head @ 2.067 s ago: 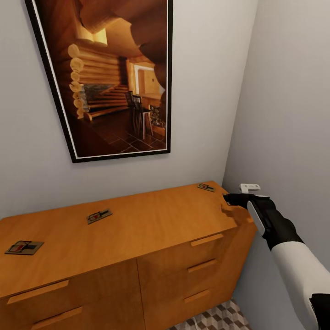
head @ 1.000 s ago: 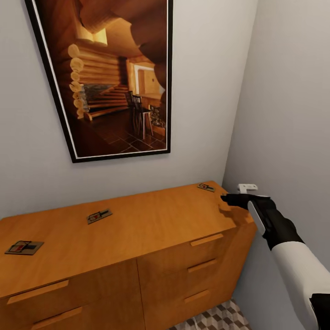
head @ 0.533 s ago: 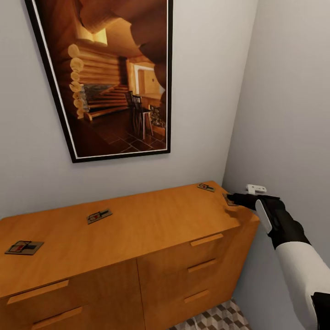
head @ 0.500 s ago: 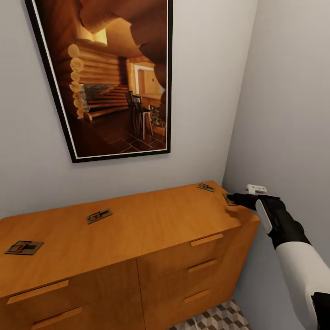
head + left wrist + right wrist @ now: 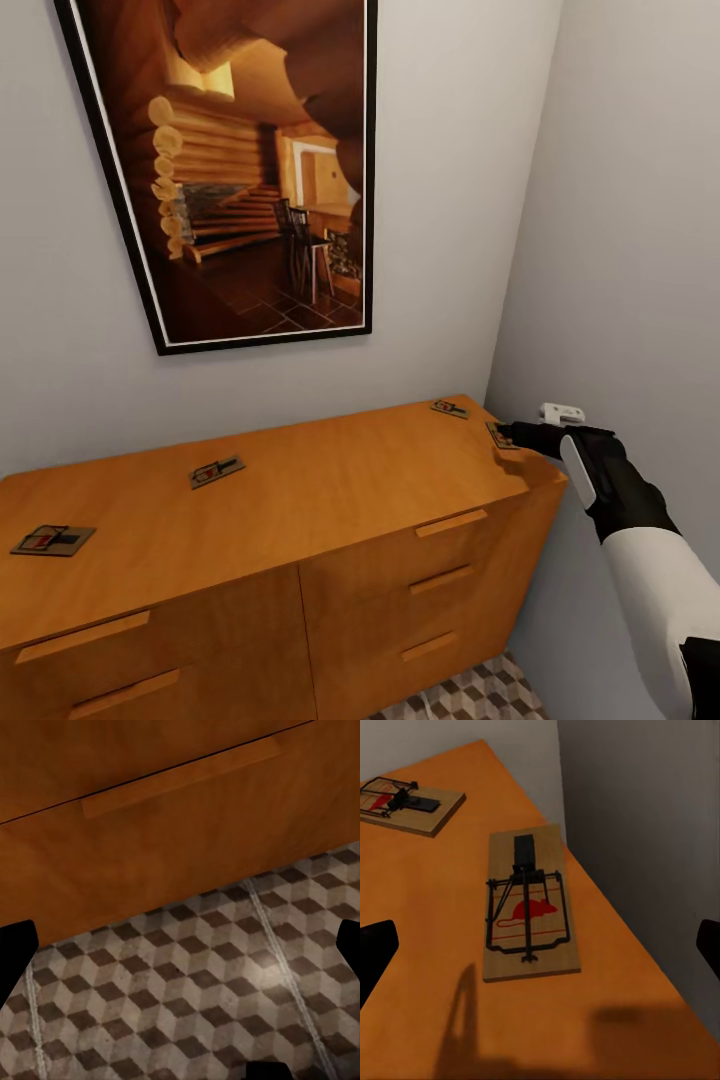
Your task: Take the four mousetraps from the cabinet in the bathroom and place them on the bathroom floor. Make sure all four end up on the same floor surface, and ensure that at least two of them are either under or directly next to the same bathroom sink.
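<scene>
Smooth matt orange-brown wood cabinet (image 5: pixel 300 500); mousetraps (image 5: pixel 531 904) are pale wood plates with black wire.

At the lower right of the head view, the right arm (image 5: pixel 650 590) has a smooth white forearm shell that gives way to a matte black wrist section. A narrow white-grey oval panel runs along the black wrist. A small white bracket-like block sits on the far side of it. The right gripper (image 5: pixel 512 432) is black and slim. In both wrist views, black finger (image 5: pixel 375 952) tips appear as dark rounded shapes at the frame's edges.
</scene>
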You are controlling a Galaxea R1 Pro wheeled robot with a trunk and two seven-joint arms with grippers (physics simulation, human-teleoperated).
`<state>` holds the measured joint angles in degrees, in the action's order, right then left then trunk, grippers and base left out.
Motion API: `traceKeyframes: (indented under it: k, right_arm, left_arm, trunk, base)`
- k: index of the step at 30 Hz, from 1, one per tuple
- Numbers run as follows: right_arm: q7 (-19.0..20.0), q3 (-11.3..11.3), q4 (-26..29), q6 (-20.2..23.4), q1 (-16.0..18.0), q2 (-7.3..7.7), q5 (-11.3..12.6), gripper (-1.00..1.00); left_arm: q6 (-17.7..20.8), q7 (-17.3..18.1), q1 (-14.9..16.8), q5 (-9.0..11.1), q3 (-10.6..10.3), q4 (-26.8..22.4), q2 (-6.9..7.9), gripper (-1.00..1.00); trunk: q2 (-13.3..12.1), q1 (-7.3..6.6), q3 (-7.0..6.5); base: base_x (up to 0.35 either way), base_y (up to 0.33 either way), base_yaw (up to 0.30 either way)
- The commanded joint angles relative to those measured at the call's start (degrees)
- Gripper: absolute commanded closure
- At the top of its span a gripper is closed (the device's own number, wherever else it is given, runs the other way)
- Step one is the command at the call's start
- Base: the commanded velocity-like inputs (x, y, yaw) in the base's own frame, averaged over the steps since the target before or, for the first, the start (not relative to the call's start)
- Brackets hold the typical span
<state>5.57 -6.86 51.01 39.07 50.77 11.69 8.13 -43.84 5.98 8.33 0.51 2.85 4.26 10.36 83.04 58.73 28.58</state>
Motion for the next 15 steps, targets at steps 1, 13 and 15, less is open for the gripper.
traceKeyframes:
  k: [1,13,15]
  right_arm:
    - [0.0,-0.1,0.1,0.3,0.0,0.0,0.2,-1.0]
    - [-0.3,0.2,0.1,0.3,0.0,-0.08,0.0,-1.0]
    - [-0.3,0.2,0.1,0.3,0.0,-0.06,-0.1,-1.0]
  left_arm:
    - [-0.3,0.4,0.1,0.1,0.3,0.2,0.02,-1.0]
    - [-0.3,0.4,0.1,0.1,0.3,0.2,0.02,-1.0]
    - [-0.3,0.4,0.1,0.1,0.3,0.2,0.02,-1.0]
  trunk:
    - [0.0,0.0,0.06]
    - [0.0,0.0,0.06]
    - [0.0,0.0,0.06]
  base:
    - [0.0,0.0,0.0]
    - [0.0,0.0,0.0]
    - [0.0,0.0,0.0]
